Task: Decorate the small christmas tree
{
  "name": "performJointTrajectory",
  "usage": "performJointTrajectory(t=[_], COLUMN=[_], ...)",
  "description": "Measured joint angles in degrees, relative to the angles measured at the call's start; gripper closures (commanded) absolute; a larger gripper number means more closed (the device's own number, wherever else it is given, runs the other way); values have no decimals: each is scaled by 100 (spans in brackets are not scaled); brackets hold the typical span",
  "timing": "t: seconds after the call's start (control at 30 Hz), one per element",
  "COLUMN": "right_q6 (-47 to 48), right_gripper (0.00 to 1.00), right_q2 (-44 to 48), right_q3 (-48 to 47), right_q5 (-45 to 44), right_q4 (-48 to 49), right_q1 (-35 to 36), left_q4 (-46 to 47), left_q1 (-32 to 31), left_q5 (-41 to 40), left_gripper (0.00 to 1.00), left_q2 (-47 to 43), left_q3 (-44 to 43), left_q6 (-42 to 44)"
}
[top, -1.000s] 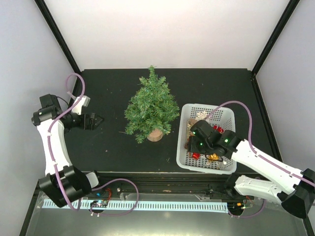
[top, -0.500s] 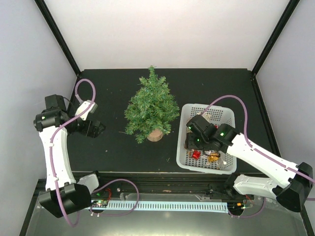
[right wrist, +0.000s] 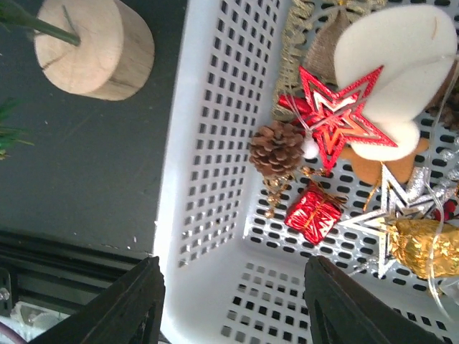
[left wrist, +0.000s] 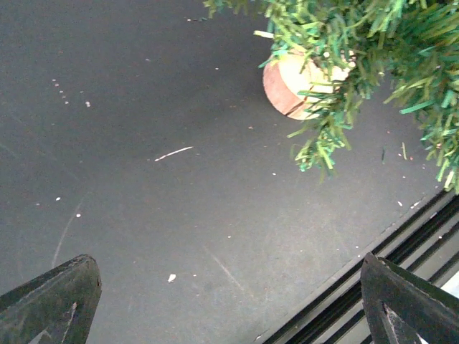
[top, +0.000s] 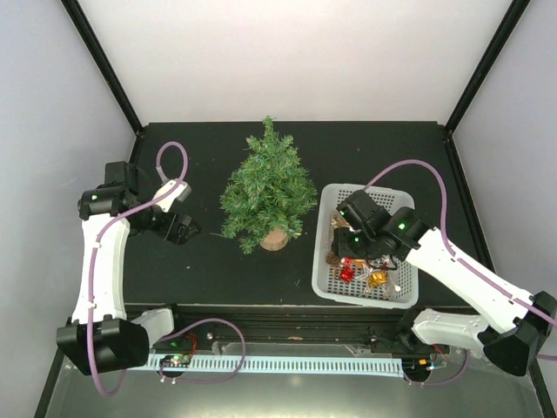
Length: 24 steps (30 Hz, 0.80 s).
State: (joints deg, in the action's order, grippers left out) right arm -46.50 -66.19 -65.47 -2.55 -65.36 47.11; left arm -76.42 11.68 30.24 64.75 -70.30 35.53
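Right now the right pincer hangs over the near left corner of the white basket. Its fingers are partly open with nothing between them. Straight ahead of it, down in the basket, lie a pinecone and a red gift box, with a red star just past them. None of these touch the fingers.

The small christmas tree stands upright on the black table, so its long axis is vertical. It lies to the left of the right pincer, outside the basket. Its tan base sits ahead and left of the fingers, near the basket's left wall but not touching it.

The left pincer is spread and also empty, well above bare table. From this one the tree lies ahead and to the right, with the base under overhanging branches, well apart from the fingertips.

Both pincers look about equally near the trunk, one on each side. Only the right one is over the ornaments. Likely next: the right one drops on an ornament, lifts it over the wall, then carries it left to the branches. The left seems placed to steady the tree.
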Motion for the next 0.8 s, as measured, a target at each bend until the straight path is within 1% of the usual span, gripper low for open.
performJointTrajectory(t=[0.1, 0.23, 0.37, 0.53, 0.67, 0.8], right_q6=[286, 590, 739, 758, 599, 452], right_gripper=[45, 45, 45, 46, 47, 47], right_q2=[175, 105, -234, -992, -1397, -1744], right_q3=[313, 595, 715, 501, 339, 186], right_q5=[219, 503, 741, 846, 859, 940], right_q4=[24, 107, 317, 479, 584, 651], right_q1=[-396, -942, -1598, -2234, -2465, -2496], left_q4=[9, 116, 195, 459, 699, 791], left_q1=[-243, -457, -575, -885, -1088, -1154], left_q5=[9, 11, 33, -17, -9, 28], left_gripper=[1, 1, 1, 1, 1, 1], left_q2=[0, 50, 413, 1165, 1563, 1794], left_q3=[-2, -7, -177, -782, -1034, -1091], left_q6=[-212, -525, -695, -793, -820, -863])
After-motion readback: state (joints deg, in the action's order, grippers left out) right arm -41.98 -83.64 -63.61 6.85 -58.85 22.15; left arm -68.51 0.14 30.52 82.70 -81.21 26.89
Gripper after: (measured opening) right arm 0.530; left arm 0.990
